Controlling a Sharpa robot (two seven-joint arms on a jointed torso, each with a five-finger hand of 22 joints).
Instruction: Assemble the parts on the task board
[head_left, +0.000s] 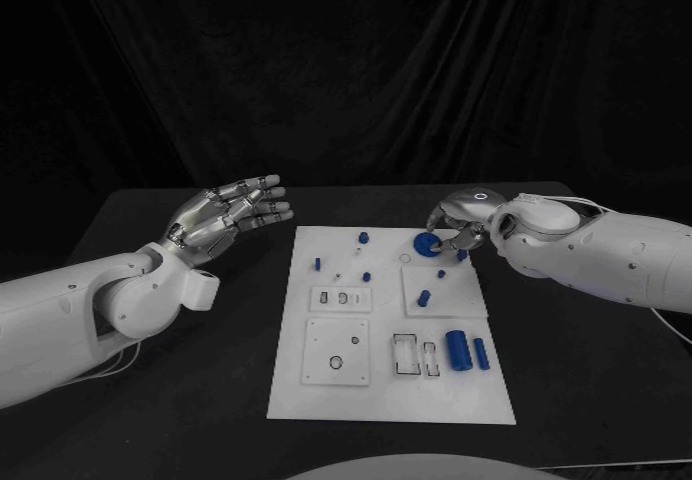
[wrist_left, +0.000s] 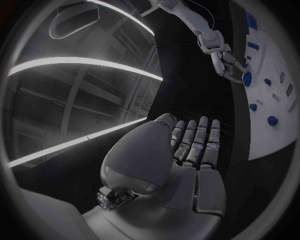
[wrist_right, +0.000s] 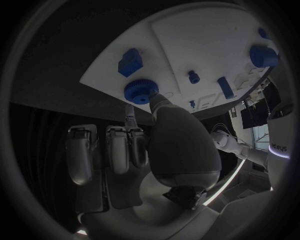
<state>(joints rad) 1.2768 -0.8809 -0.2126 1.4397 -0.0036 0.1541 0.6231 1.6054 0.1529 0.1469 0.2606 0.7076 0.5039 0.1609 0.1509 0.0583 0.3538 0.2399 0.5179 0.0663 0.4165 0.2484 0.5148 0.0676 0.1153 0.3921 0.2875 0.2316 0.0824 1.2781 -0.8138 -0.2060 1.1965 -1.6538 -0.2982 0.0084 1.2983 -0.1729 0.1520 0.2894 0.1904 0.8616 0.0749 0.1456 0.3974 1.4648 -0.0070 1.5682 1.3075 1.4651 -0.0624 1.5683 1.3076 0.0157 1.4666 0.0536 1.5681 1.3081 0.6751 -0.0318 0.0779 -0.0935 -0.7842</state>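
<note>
The blue gear (head_left: 427, 243) sits at the upper right of the task board (head_left: 389, 400), slightly above centre in the head view. The right hand (head_left: 459, 222) pinches the gear between thumb and fingertips; the right wrist view shows the gear (wrist_right: 140, 91) at the thumb tip, beside a blue block (wrist_right: 130, 62). Blue cylinders (head_left: 466, 351) lie at the board's lower right. The left hand (head_left: 228, 215), at the left of the frame beside the board, holds nothing, with its fingers extended and slightly apart.

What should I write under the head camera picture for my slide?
Right hand touches a blue gear on the task board; left hand open.
</note>
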